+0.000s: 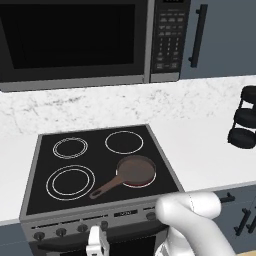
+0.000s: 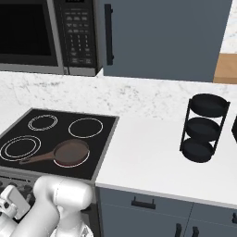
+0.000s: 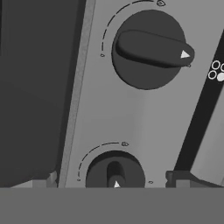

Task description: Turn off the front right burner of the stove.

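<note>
The stove (image 1: 35,175) is a black glass cooktop over a grey steel panel with a row of dark knobs (image 1: 61,231). A brown skillet (image 1: 136,170) covers the front right burner (image 1: 134,186), whose reddish rim peeks out at the pan's near edge. My gripper (image 1: 97,239) hangs low in front of the knob panel, open and holding nothing. In the hand view, two knobs fill the panel. The upper knob (image 3: 148,48) has its white pointer aimed to the right of that view. The lower knob (image 3: 114,173) lies between my spread fingertips (image 3: 181,177).
A black microwave (image 1: 75,40) hangs above the stove. White counter (image 2: 148,157) runs to the right and carries a black three-tier rack (image 2: 203,127). Grey drawers with dark handles (image 2: 142,202) sit below the counter. My white arm (image 2: 55,203) rises in front of the stove.
</note>
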